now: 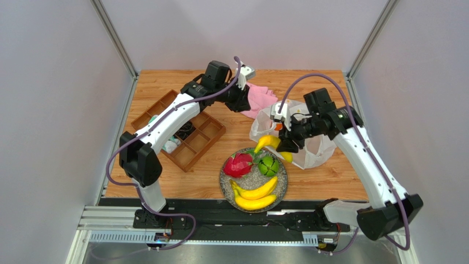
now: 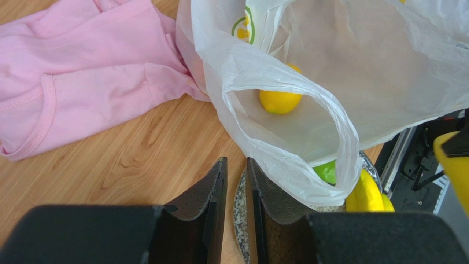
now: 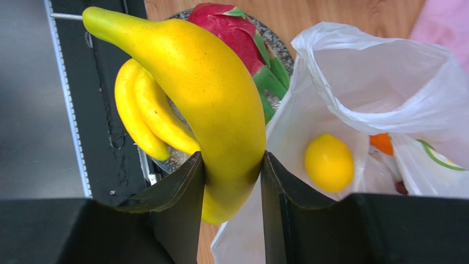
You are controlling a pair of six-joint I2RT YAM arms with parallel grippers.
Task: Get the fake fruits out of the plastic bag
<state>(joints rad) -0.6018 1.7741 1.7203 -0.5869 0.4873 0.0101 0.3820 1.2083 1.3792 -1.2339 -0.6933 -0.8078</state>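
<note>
My right gripper (image 3: 234,157) is shut on a yellow banana (image 3: 214,93) and holds it in the air between the plastic bag (image 1: 314,151) and the plate; in the top view the gripper (image 1: 286,144) is at the bag's left edge. The bag (image 3: 374,82) stands open, with a lemon (image 3: 328,162) and an orange piece (image 3: 381,143) inside. The speckled plate (image 1: 223,177) holds a dragon fruit (image 1: 238,165), a green fruit (image 1: 268,165) and bananas (image 1: 254,197). My left gripper (image 2: 236,162) is shut and empty, above the table beside the bag (image 2: 308,60). The lemon (image 2: 279,100) shows there too.
A pink cloth (image 1: 258,99) lies behind the bag, under my left gripper (image 1: 244,103). A brown compartment tray (image 1: 181,129) with small items sits at the left. The black rail runs along the table's near edge, just past the plate.
</note>
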